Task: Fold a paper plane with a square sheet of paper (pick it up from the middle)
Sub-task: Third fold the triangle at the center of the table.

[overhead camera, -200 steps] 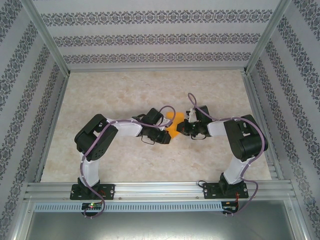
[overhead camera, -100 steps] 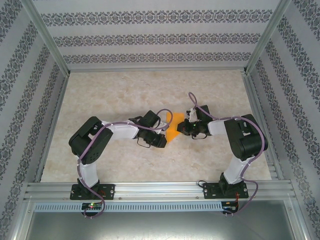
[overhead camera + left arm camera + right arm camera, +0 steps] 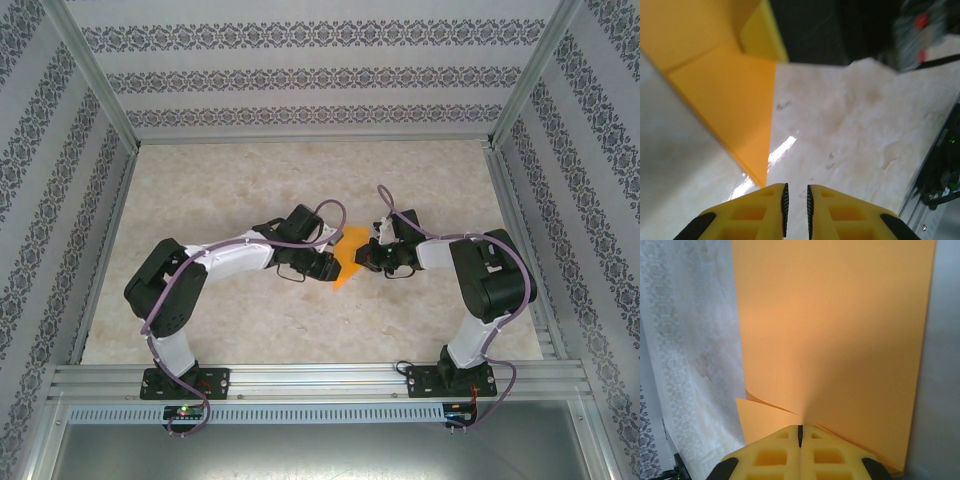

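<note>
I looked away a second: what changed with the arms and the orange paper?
The left arm's elbow swung out leftward; the left gripper now sits clear of the orange paper, jaws slightly apart and empty. More paper shows, its tip pointing nearward. The right gripper stayed shut on the paper, arm unmoved.

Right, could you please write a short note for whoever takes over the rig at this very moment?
Left gripper: jaws a slit apart and empty, low over the table, just short of a pointed corner of the orange paper.
Right gripper: shut on the orange paper, pinching an edge where layers overlap.
Paper: mid-table, between the two grippers, held by the right one.
Done: at least one fold is in; layered flaps show.
Left: it is no plane yet. More folds and creases are needed, probably with the left gripper taking the free corner.
</note>
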`<state>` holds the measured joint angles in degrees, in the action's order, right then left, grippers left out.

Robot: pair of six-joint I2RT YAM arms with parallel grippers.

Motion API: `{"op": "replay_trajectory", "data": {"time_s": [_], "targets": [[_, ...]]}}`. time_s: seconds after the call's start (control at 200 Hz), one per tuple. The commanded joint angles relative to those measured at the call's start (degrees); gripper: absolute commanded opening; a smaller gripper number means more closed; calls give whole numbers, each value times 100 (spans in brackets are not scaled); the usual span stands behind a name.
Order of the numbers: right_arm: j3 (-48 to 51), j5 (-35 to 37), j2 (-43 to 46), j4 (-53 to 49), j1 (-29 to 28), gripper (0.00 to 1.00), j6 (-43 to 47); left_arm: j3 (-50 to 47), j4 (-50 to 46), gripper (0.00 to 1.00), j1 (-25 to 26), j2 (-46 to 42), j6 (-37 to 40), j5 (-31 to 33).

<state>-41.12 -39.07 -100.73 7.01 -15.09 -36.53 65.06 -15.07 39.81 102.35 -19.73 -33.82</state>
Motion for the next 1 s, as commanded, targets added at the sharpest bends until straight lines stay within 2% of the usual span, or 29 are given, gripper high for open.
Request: {"op": "replay_trajectory", "data": {"time_s": [0.0, 0.195, 0.375, 0.49, 0.659, 0.894, 0.994], "targets": [[113, 27, 187, -237, 53, 0, -209, 293, -46, 22, 79, 328, -1, 8], [87, -118, 517, -188, 101, 4, -389, 590, 113, 25, 72, 830, 78, 169], [91, -66, 811, -471, 253, 6, -235, 803, 68, 25, 62, 1177, 147, 267], [126, -16, 904, -651, 387, 8, -109, 886, -83, 25, 45, 1303, 215, 545], [101, 81, 892, -903, 559, 14, 155, 930, -129, 25, 35, 1351, 241, 655], [-125, 204, 714, -1051, 700, 28, 309, 1051, -242, 27, -9, 1375, 341, 877], [-274, 218, 586, -1141, 701, 31, 357, 1105, -275, 27, -21, 1424, 355, 1006]]}}
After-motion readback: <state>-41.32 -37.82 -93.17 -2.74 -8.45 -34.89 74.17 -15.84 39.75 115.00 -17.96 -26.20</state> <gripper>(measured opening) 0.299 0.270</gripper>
